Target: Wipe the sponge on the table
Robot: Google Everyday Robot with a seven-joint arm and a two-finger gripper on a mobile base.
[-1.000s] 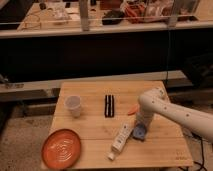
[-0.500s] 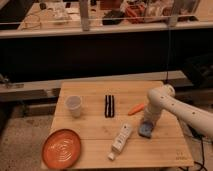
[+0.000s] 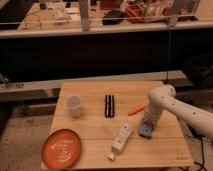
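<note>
The sponge [image 3: 145, 131] is a small blue-grey block lying on the right part of the light-wood slatted table [image 3: 95, 130]. My gripper [image 3: 147, 123] comes down from the white arm on the right and sits right on top of the sponge, pressing at its upper edge. The arm's wrist hides the gripper's tips and the back of the sponge.
A white cup [image 3: 73, 105] stands at the left. An orange plate [image 3: 61, 148] lies at the front left. A black bar [image 3: 109, 105] lies mid-table, an orange carrot-like piece [image 3: 135, 108] beside my arm, and a white remote-like bar [image 3: 121, 139] left of the sponge.
My arm and the sponge have shifted to the right across the table, away from the white bar. The other objects have stayed in place.
</note>
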